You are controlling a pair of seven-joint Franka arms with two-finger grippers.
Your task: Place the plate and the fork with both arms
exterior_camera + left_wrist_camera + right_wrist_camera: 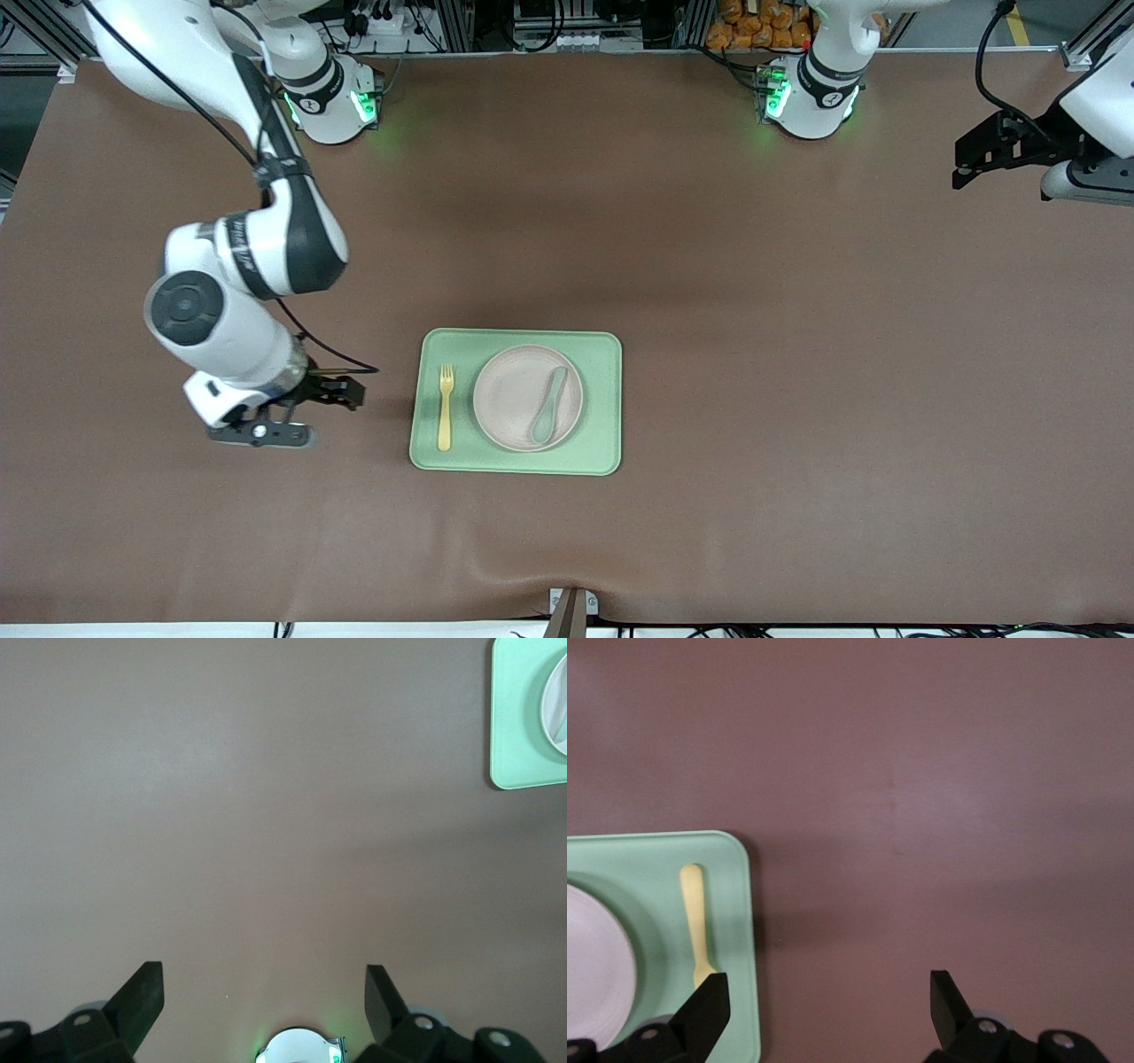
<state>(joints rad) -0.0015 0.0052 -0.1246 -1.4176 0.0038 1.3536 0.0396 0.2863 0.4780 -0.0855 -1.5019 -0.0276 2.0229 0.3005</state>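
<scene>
fork on tray, right gripper beside, fingers apart

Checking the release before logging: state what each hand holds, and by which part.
Nothing is held. The right hand is open over bare table beside the tray; the left hand waits open. The fork lies on the tray.

Matt brown bench covering with a faint sheen, smooth matt plastic-looking green tray, satin off-white plate, pale yellow plastic fork, glossy white arm shells
</scene>
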